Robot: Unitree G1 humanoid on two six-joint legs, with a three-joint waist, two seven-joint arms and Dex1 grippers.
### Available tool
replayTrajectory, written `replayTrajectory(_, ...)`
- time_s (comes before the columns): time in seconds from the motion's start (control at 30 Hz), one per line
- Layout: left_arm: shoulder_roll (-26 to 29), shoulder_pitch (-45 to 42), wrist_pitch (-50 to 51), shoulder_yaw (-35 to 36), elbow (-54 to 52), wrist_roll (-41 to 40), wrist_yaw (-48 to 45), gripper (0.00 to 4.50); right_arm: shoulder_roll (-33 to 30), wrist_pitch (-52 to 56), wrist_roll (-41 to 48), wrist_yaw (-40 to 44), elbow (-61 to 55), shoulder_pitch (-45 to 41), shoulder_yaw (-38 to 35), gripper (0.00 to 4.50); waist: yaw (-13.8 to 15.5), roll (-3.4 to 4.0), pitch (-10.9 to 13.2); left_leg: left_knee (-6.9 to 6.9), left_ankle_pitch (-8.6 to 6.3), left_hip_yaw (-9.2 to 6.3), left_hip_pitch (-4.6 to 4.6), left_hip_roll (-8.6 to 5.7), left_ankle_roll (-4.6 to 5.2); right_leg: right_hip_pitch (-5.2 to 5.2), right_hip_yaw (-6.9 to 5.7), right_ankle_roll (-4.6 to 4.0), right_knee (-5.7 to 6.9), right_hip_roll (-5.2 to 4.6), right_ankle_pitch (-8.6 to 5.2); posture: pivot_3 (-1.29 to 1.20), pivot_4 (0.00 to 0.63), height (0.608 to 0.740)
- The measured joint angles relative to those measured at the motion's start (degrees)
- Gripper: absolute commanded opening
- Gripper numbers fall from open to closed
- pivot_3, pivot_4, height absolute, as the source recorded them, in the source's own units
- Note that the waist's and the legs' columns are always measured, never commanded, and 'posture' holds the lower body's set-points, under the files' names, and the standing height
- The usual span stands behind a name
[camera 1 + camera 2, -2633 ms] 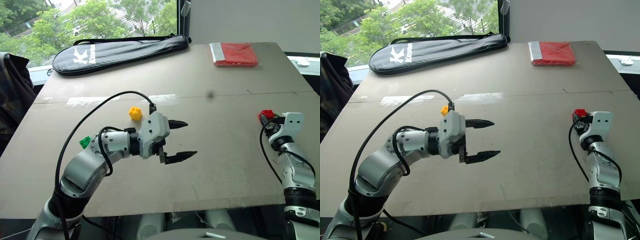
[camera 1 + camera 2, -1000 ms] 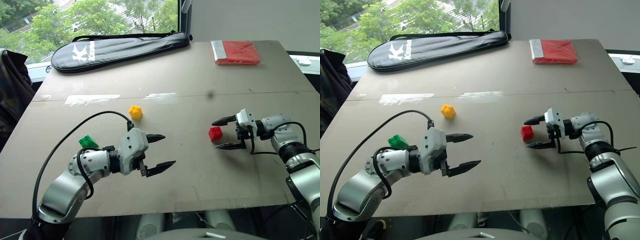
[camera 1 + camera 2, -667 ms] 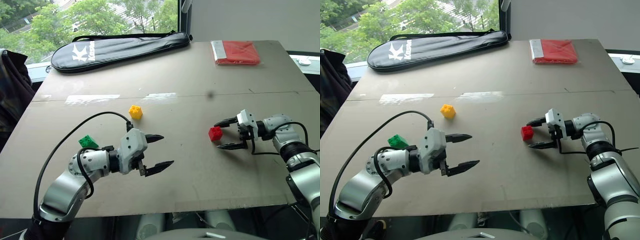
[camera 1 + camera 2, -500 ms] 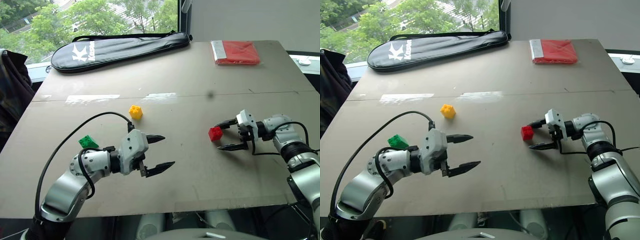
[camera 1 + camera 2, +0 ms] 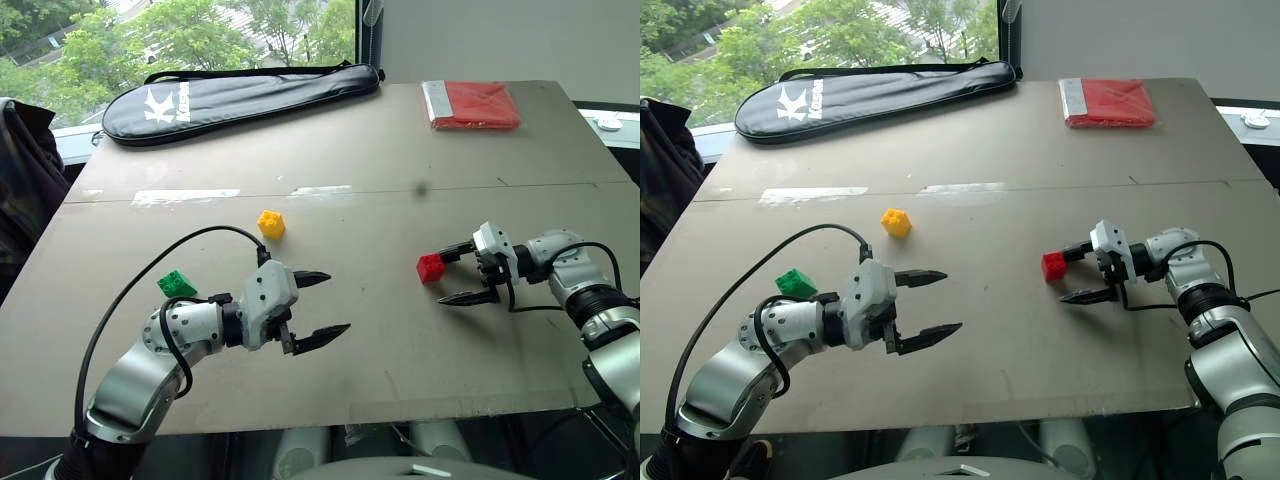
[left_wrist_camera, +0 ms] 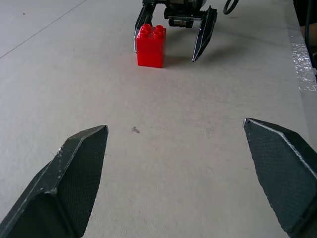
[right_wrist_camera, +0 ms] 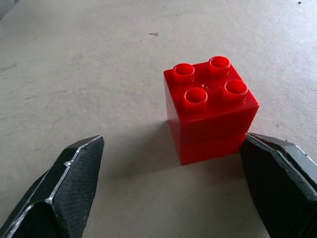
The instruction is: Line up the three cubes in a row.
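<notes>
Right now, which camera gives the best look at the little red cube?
The right wrist view: the red cube is close, studs up, beside one finger of the open right gripper. The left wrist view shows it farther off, and the head views show it small on the table.

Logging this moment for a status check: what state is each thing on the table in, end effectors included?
Red cube: upright on the table, studs up, released, beside one finger of the right end effector.
Yellow cube: on the table, untouched.
Green cube: on the table, untouched.
Left end effector: open, empty.
Right end effector: open, holding nothing.
Racket bag: zipped, lying flat.
Red packet: lying flat.
</notes>
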Motion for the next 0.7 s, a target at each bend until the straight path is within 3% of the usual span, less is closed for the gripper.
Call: replayTrajectory(0.7,0.0,-0.1,-1.2,0.0,1.4,1.2,-1.2,4.50,-1.7,0.5,0.9,0.0,-2.6,1.5,0.5,4.46,0.0,0.00,0.0,0.00,0.00,0.00,0.01,0.00,0.00,0.00,0.00,0.00,0.00,0.00,0.00,0.00,0.150,0.700)
